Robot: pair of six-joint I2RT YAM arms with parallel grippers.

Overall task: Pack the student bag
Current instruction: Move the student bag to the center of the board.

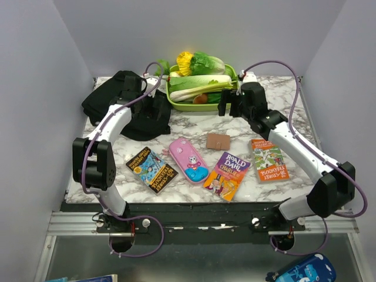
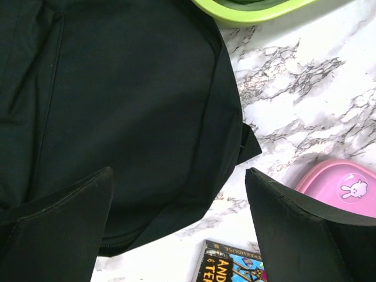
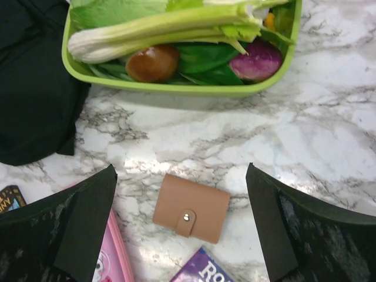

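The student bag (image 1: 114,97) is a large black fabric backpack lying flat at the back left of the marble table (image 1: 188,126). My left gripper (image 1: 154,110) hovers open over the bag's right part; in the left wrist view the bag (image 2: 129,100) fills most of the picture, and nothing sits between the left gripper's (image 2: 179,171) fingers. My right gripper (image 1: 230,109) hangs open at the front right corner of the green tray, and in its wrist view the right gripper (image 3: 181,167) is above a small brown wallet (image 3: 191,207) without touching it.
A green tray (image 1: 176,104) of vegetables stands at the back centre. Along the front lie a dark book (image 1: 151,169), a pink pencil case (image 1: 188,160), the brown wallet (image 1: 218,141), a Roald Dahl book (image 1: 227,174) and a Treehouse book (image 1: 269,160).
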